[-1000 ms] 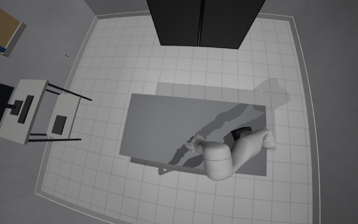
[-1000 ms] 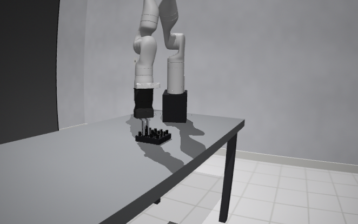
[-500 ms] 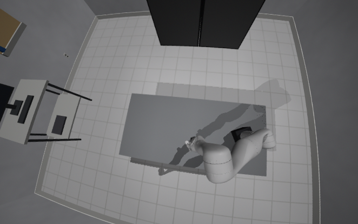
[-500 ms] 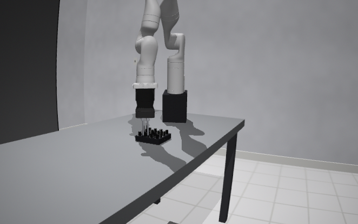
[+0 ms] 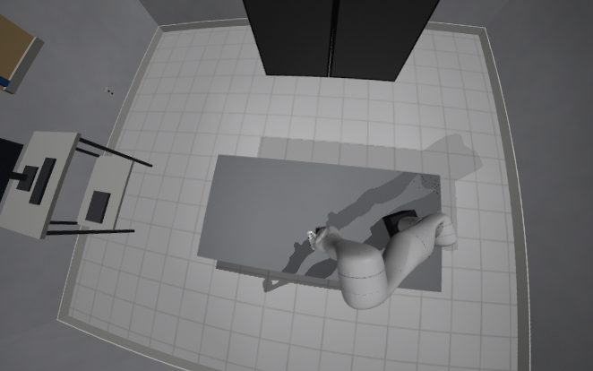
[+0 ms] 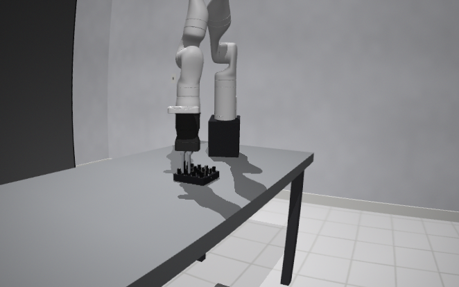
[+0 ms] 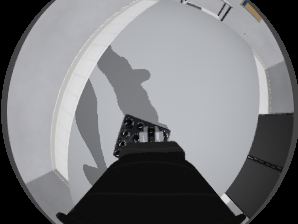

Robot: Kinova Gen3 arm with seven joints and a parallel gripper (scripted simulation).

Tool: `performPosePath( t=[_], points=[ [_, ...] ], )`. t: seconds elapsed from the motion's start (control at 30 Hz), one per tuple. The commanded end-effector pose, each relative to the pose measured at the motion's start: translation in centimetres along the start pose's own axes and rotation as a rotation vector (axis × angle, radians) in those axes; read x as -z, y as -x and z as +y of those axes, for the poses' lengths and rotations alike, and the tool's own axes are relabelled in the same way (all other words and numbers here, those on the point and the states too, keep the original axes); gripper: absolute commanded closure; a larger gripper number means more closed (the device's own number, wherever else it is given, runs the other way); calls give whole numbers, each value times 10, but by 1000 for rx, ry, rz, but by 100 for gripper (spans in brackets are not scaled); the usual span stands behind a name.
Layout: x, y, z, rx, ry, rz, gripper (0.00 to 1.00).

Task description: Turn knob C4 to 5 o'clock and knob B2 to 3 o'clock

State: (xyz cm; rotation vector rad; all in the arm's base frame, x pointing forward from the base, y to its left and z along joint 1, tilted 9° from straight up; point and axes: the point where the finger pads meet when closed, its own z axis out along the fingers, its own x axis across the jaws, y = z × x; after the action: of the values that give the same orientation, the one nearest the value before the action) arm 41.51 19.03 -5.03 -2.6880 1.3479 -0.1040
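Observation:
The black knob box (image 6: 204, 179) (image 7: 133, 135) stands on the grey table (image 6: 104, 215) (image 5: 260, 202), a little in front of the arm's base. Its knobs stick up as small dark pegs. Their white lines and printed names are too small to read. My gripper (image 6: 187, 167) (image 7: 151, 131) points straight down over the box's left side, with its fingers down among the knobs. The fingers stand narrow around one knob there. I cannot tell which knob it is. In the overhead view the arm (image 5: 363, 269) hides nearly all of the box.
The arm's black pedestal (image 6: 224, 136) (image 5: 399, 220) stands just behind the box. The table's front edge (image 6: 243, 211) is close to the box on the right. A tall dark cabinet (image 5: 336, 36) (image 6: 35, 87) stands beyond the table. Desks (image 5: 40, 184) stand far to the left.

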Motion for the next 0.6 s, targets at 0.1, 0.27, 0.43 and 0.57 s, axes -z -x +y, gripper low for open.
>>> performPosePath(
  t=[0.1, 0.27, 0.43, 0.57],
  points=[
    [1, 1, -1, -70, -1, 2, 70],
    [1, 1, -1, -126, -1, 2, 70],
    [1, 1, -1, -177, -1, 2, 70],
    [1, 1, -1, -223, -1, 2, 70]
  ],
)
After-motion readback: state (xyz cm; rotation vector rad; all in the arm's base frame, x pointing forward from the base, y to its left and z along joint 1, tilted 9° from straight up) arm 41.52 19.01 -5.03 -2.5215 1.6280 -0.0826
